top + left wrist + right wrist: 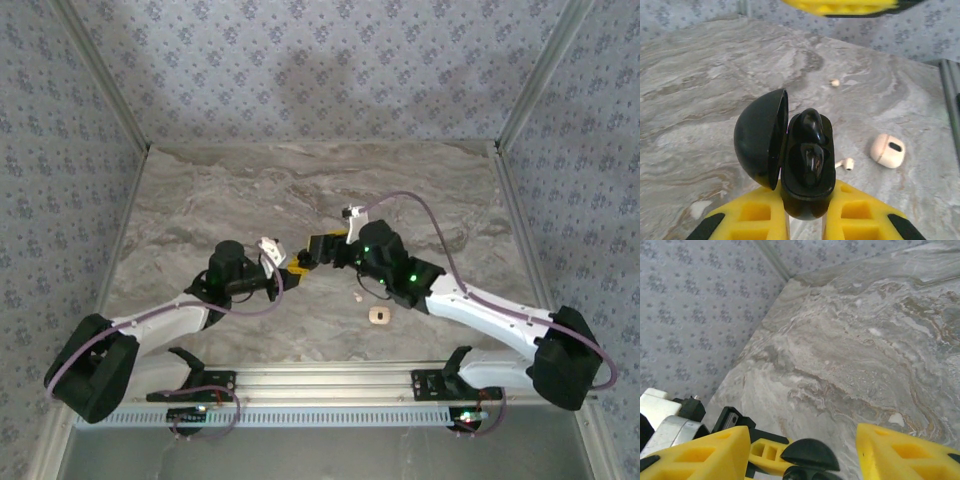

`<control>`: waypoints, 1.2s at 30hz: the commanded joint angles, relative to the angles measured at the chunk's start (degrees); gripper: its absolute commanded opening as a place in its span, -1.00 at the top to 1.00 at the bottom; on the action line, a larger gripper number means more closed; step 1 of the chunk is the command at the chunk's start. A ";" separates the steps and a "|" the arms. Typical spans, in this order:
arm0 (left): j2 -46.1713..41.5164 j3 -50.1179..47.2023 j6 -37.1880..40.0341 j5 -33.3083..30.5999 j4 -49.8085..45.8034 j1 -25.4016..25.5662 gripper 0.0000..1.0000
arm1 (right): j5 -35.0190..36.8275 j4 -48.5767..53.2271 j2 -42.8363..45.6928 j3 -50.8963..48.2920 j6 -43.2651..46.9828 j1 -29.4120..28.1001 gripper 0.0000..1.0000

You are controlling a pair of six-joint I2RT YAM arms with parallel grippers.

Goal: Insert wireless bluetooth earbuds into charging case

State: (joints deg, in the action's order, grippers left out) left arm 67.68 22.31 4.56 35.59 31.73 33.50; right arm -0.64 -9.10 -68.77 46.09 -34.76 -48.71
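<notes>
Left gripper (805, 216) clenched on open glossy black clamshell charging case (807, 172), black earbud (809, 125) seated inside; right gripper (802, 450) spread wide just over its lid (760, 135); pale beige rounded case (887, 150) lies apart on the marble table (700, 100).

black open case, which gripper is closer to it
Left. The left gripper is clamped on the black open case, its base between the fingers. The right gripper is open just beside it, the lid showing between its fingers, with no visible contact.
</notes>
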 commanded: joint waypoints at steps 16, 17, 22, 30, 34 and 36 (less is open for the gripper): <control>0.17 7.41 4.17 13.65 -6.50 0.06 0.78 | -36.99 6.12 -4.59 2.97 11.23 10.02 -0.17; 0.21 7.48 4.10 13.46 -6.50 0.00 0.78 | -37.58 5.66 -4.83 3.04 11.25 10.07 -0.16; 0.26 7.62 3.94 11.71 -6.93 0.04 0.78 | -41.17 2.40 -4.94 2.44 10.25 10.42 -0.11; 0.95 7.36 4.15 8.86 -7.45 -0.09 0.78 | -43.30 -3.00 -1.04 -1.15 8.32 11.03 -0.04; 1.78 7.47 3.28 7.34 -7.43 -0.14 0.79 | -40.73 -1.63 2.13 -3.31 8.00 11.85 -0.04; 2.47 7.94 1.78 4.94 -7.99 -0.14 0.79 | -37.36 0.93 3.79 -4.27 7.85 12.70 -0.04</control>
State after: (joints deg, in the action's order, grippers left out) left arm 69.25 27.70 7.44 42.98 24.16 33.50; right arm -41.12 -9.98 -67.40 43.13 -26.13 -37.04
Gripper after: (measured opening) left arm 0.173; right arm 0.520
